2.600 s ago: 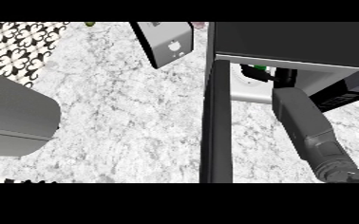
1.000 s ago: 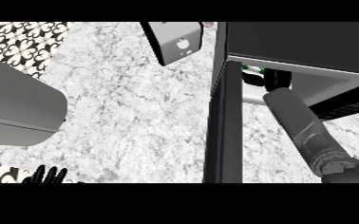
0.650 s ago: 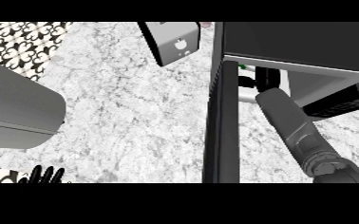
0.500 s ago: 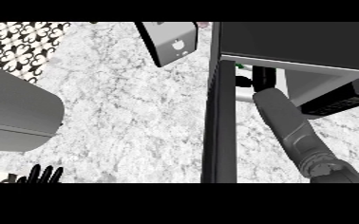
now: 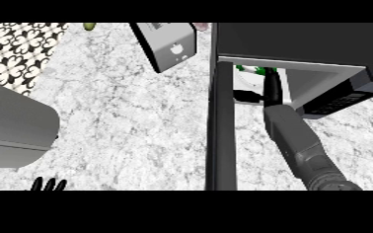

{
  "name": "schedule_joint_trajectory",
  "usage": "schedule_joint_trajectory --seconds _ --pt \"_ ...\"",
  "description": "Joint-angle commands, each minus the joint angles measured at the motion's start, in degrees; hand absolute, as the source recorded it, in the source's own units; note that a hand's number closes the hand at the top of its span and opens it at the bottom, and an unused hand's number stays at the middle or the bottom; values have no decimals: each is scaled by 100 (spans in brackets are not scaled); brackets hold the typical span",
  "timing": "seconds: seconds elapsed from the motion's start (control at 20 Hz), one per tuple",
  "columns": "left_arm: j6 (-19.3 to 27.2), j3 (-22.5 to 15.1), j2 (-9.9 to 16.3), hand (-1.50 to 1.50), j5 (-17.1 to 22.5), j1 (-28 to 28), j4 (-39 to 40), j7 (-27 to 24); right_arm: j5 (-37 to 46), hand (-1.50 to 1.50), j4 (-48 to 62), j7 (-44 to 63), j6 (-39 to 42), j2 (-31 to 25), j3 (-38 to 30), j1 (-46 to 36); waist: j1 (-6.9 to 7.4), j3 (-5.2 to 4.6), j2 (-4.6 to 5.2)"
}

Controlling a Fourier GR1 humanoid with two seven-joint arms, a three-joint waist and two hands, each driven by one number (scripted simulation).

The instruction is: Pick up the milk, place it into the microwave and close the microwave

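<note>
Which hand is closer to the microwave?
Right. The right hand reaches inside the microwave, by the milk. The left hand rests far off at the counter's lower left edge.

The microwave (image 5: 291,44) is cut off by the top and right edges of the view. Inside its opening, only small green and white bits of the milk (image 5: 251,71) show (the rest is behind the right hand (image 5: 271,86) and the microwave's roof). The right hand's fingers show in there too. Far left of the microwave, only the fingertips of the left hand (image 5: 48,184) peek up at the bottom edge.
</note>
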Motion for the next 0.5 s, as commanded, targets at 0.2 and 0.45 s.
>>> schedule_joint_trajectory --seconds 0.2,0.45 --pt "14 3 10 -150 -31 304 -242 53 -333 -150 -6 -984 986 116 -311 773 -181 -13 -90" --pt "72 -160 -91 -150 -45 491 -510 236 -378 -150 -81 -1513 1253 196 -348 1217 -290 -19 -134"
